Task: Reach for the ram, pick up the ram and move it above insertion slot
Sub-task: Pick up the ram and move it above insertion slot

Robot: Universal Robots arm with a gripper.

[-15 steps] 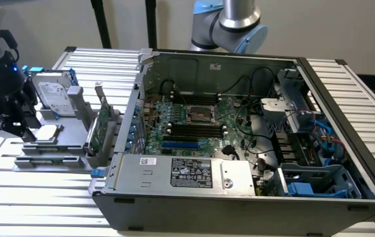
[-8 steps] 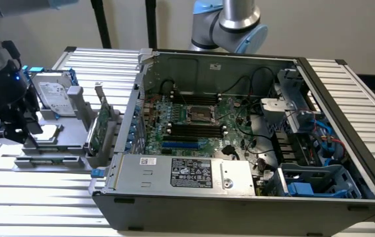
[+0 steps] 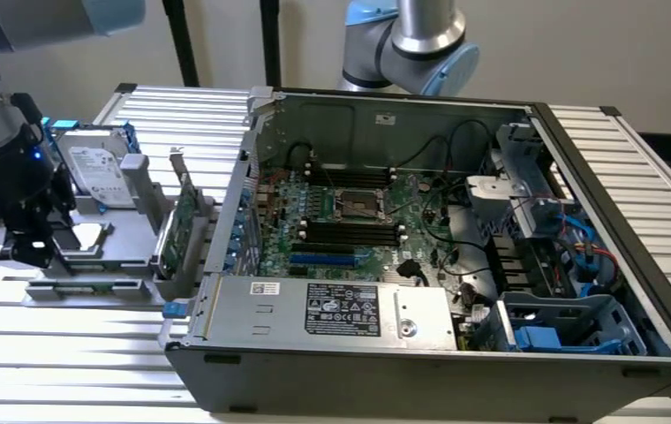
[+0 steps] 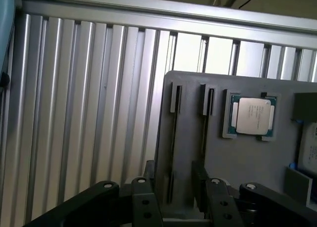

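My gripper [image 3: 32, 246] hangs low over the grey holder [image 3: 124, 234] at the exterior view's left, outside the computer case. In the wrist view the gripper [image 4: 178, 199] is open, with one finger [image 4: 143, 202] on each side of a narrow groove in the holder [image 4: 233, 162]. The ram [image 4: 173, 147] stands on edge in that groove as a thin dark strip, between the fingers and apart from both. A second groove [image 4: 207, 120] runs beside it. The black insertion slots [image 3: 348, 231] lie on the motherboard inside the open case.
The holder also carries a processor chip [image 4: 252, 115], a silver hard drive [image 3: 88, 168] and a green expansion card [image 3: 183, 221]. The open computer case [image 3: 618, 221] stands on a ribbed metal table [image 4: 74, 113]. A second arm [image 3: 418, 44] rises behind the case.
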